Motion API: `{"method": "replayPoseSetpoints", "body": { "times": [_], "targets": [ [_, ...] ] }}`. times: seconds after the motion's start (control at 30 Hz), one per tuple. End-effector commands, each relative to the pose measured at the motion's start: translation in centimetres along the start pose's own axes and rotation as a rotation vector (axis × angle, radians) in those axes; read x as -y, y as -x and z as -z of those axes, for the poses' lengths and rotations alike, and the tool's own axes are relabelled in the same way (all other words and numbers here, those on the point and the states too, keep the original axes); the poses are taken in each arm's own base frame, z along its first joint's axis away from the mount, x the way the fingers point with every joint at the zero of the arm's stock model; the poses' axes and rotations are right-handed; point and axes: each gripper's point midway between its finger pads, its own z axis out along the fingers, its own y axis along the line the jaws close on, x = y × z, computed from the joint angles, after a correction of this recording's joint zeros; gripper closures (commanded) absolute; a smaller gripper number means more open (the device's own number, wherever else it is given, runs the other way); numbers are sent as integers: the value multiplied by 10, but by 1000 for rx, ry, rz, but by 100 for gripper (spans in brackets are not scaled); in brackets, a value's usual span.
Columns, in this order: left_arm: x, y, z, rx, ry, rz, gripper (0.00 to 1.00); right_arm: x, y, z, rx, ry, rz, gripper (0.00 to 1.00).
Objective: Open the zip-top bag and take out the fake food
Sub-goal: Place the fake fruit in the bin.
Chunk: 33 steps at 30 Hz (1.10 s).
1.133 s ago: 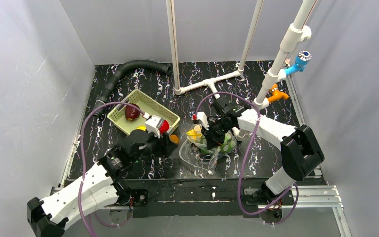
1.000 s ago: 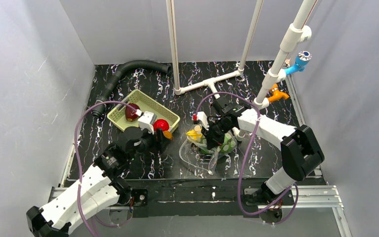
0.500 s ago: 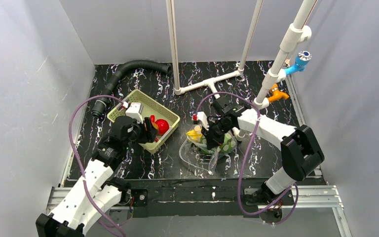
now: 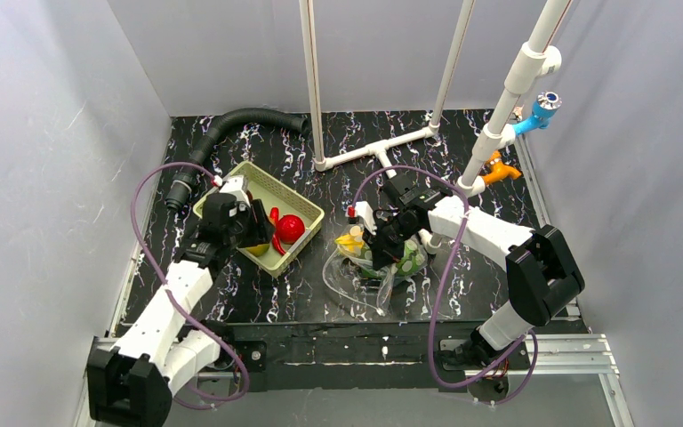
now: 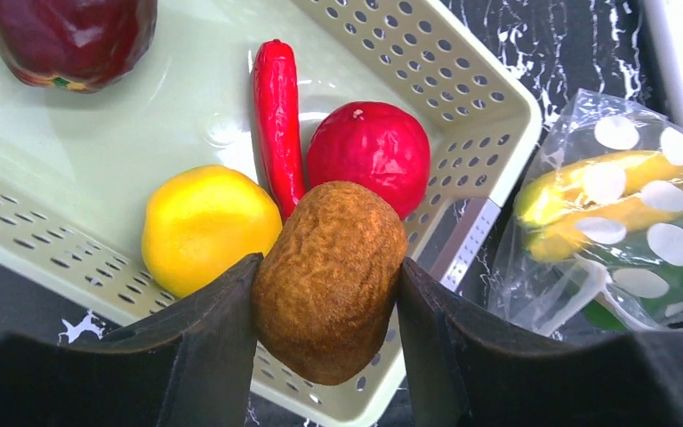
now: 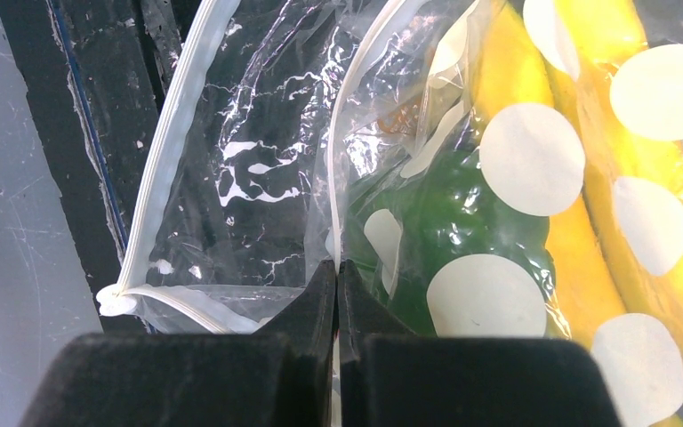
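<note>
Over the basket [image 5: 462, 98], held a brown fake food [image 5: 327, 298] in the left gripper [image 5: 329, 265]. Pinched the zip-top bag [image 6: 231, 178] in the right gripper [image 6: 336, 271], pressed together.

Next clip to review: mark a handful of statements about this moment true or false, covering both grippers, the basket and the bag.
1. The left gripper holds a brown fruit over the basket. True.
2. The basket has nothing in it. False: it holds a chili, a red round fruit, a yellow fruit and a dark red piece.
3. The right gripper is shut on the plastic of the zip-top bag. True.
4. The banana lies in the basket. False: it is inside the bag.
</note>
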Motion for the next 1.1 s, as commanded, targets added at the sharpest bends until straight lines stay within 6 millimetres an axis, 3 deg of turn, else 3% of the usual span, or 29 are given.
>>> {"method": "replayPoseSetpoints", "body": {
  "times": [0.0,0.37,0.5,0.83,1.07],
  "targets": [
    [4,14,-12,3,-12,5,97,-8,11,7,25,15,31,99],
    [-15,25,-47,-44,94,-4,27,-8,11,8,25,15,31,99],
    [-27,29,-48,-47,156,-1,4,-8,11,8,27,15,35,99],
    [-19,43,-17,42,131,42,2,-10,12,8,28,22,39,99],
    [11,35,4,52,-40,65,2,-13,13,11,35,29,48,99]
  ]
}}
